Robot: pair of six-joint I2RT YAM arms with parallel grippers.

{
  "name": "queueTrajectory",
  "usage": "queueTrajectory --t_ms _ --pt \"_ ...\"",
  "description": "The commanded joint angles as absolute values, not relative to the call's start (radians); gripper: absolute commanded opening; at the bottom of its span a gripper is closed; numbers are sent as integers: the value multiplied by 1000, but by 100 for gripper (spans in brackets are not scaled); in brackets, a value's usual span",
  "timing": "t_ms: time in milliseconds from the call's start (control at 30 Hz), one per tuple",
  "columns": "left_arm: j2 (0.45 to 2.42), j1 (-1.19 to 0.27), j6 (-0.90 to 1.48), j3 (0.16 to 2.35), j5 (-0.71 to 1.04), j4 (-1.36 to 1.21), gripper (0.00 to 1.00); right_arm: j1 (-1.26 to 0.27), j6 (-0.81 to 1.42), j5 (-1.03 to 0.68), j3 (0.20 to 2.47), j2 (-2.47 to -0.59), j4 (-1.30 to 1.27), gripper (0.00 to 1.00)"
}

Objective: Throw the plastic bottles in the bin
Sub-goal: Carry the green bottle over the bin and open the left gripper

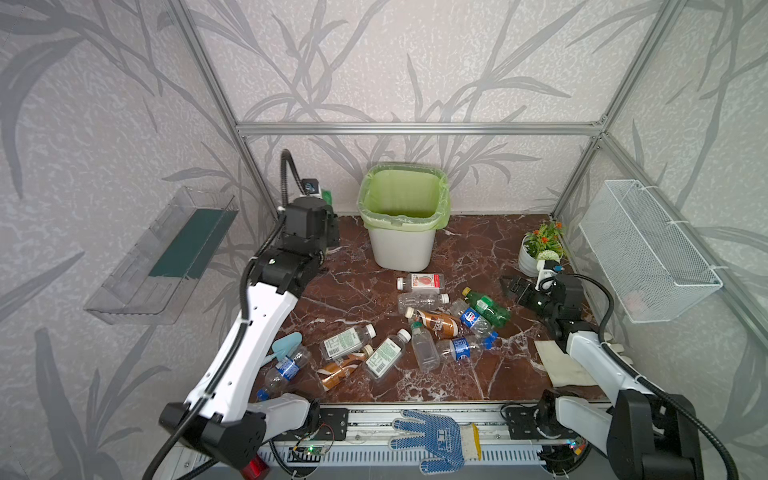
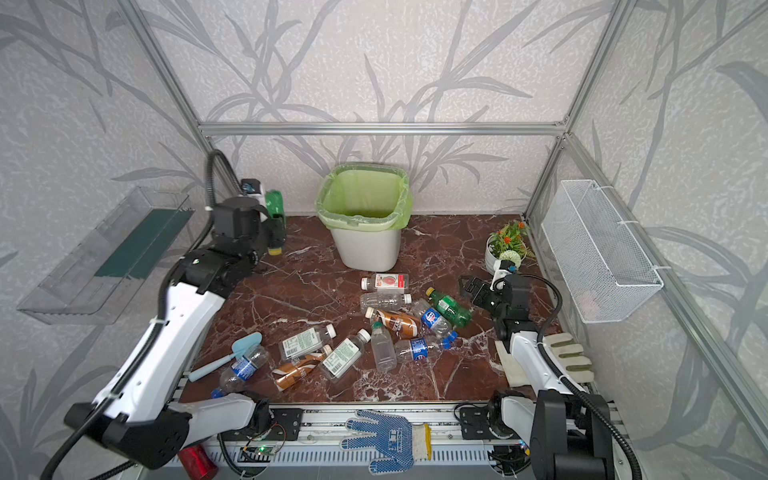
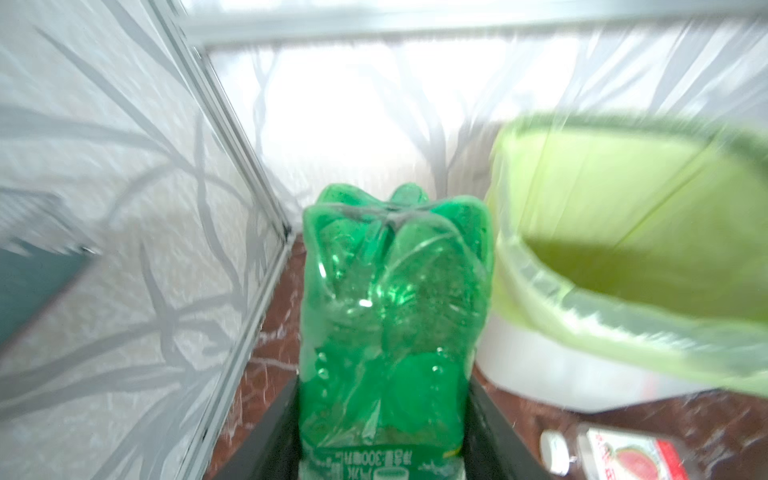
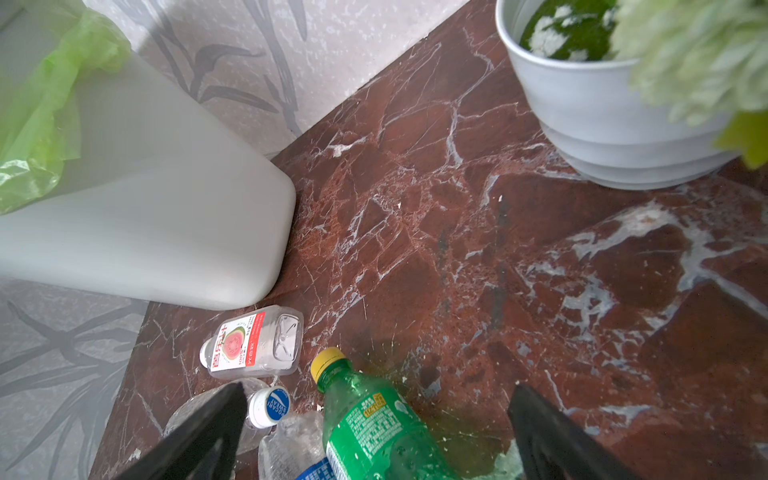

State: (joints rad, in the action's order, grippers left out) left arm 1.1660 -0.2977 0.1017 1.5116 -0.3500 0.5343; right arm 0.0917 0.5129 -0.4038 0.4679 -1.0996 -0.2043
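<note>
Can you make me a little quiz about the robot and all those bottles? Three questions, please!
1. True or false: the left gripper holds a green bottle.
2. What colour is the bag lining the bin? A pink, B light green, C blue.
3. Fill in: the lying green bottle has a ____ cap.
Key: 1 true; 2 B; 3 yellow.

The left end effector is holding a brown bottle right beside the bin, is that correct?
Not quite: the bottle in the left end effector is green, not brown, as the left wrist view shows. It is held beside the bin.
</note>
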Motion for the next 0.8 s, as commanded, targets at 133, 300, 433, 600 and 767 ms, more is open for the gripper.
queueTrajectory --t_ms 133,300,433,600,767 --pt "1121 -301 98 1556 -27 138 42 101 519 -396 469 -1009 -169 99" --pt "1458 -396 130 1732 9 252 44 100 527 -413 474 -983 -128 99" --pt "1728 -524 29 2079 -238 537 63 101 502 -448 527 -980 -52 99" --pt "1559 -546 14 1952 -107 236 99 101 485 -381 521 -886 11 99" --pt "1427 -561 -5 1891 -100 165 99 101 472 -358 517 -869 83 99"
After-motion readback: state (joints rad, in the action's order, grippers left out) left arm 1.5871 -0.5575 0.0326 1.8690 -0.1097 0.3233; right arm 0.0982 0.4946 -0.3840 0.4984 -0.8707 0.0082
